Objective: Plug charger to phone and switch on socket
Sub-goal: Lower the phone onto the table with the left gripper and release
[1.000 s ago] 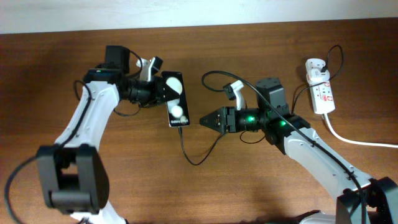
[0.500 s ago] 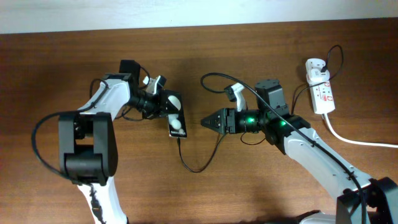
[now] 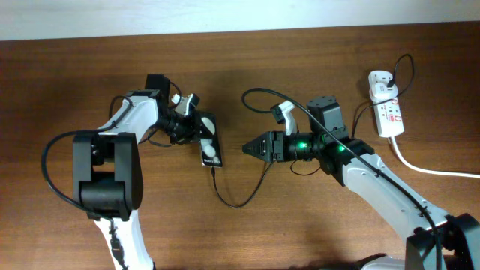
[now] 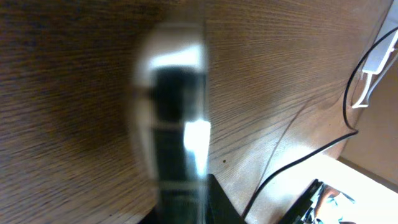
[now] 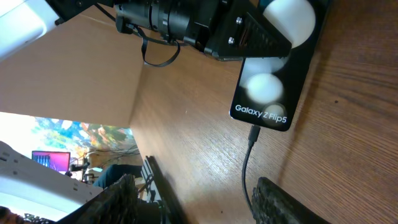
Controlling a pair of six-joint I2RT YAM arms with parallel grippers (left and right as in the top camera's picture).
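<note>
While the left claw hides the top of the Galaxy Z Flip5 phone, I cannot tell its grip; the charger meets the lower edge, and the right claw hangs released nearby.

The table is dark brown wood with a fine visible grain and a soft sheen that catches the light in pale streaks. The phone is a smooth, glossy black slab, while the charger is thin black cable with a dull, rubbery look and a hard plastic tip. The socket is smooth white plastic, and the arm shells are shiny white plastic over matt black joints.
</note>
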